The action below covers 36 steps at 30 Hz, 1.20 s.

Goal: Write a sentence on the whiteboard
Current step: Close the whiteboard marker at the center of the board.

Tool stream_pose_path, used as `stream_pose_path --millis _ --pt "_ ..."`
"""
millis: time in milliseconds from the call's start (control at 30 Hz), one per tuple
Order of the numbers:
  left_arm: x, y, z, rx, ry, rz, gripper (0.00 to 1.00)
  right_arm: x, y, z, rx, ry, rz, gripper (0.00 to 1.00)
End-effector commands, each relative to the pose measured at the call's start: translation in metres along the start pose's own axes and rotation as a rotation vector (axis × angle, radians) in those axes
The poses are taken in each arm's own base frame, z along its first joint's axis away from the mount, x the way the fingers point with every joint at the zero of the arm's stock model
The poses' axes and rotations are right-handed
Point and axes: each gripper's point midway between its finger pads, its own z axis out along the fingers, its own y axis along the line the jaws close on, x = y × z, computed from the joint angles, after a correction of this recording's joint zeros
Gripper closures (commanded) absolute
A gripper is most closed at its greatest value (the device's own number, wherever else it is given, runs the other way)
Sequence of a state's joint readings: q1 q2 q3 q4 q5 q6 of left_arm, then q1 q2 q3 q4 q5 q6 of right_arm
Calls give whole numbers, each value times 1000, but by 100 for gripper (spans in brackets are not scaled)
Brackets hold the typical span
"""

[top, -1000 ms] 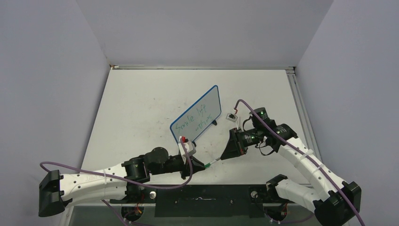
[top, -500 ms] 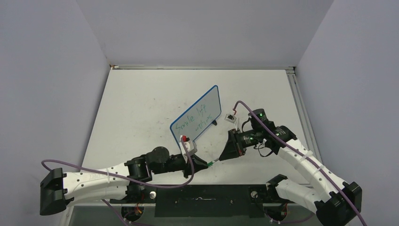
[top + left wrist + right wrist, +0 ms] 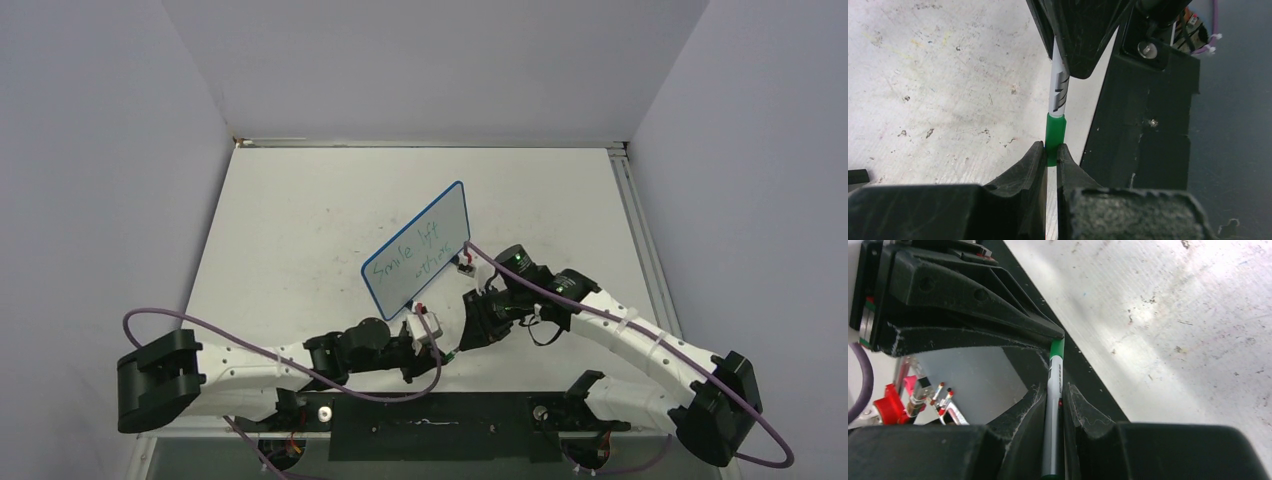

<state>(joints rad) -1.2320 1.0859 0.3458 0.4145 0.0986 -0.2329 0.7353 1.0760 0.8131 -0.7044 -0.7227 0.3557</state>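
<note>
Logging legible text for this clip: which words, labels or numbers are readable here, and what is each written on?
"Smile lift": top line of the green sentence on the whiteboard; loose cursive, so the reading is uncertain.
"others": second line of the same handwriting, also uncertain.
Grey print on the marker barrel: too blurred to read.
No other text can be read.

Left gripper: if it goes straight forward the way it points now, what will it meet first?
Most likely the right gripper. The left gripper is shut on the green cap of the marker, and the right gripper holds the same marker just ahead, in line. The gap between them is hard to judge.
</note>
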Motion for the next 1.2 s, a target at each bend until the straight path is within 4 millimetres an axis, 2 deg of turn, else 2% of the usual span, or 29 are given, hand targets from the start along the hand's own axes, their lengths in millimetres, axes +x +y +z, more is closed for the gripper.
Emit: stream_pose_path --millis 0,133,433,633,767,1067,1167 --pt "-49 0 17 -11 -210 46 100 -7 -2 7 68 -4 -39 95" --pt "-34 1 28 -6 -179 53 100 -2 -12 16 147 29 -40 95" --pt "-6 5 46 2 -119 40 100 10 -22 39 336 121 -71 95" --pt "6 13 45 -36 -92 20 100 16 -31 45 490 169 -102 95" --pt "12 19 37 -76 -79 -13 99 22 -37 48 592 200 -128 95" --pt "10 37 4 -209 -99 -114 70 33 -49 56 676 203 -110 95" --pt "4 42 -9 -257 -109 -152 67 39 -55 59 704 225 -109 95"
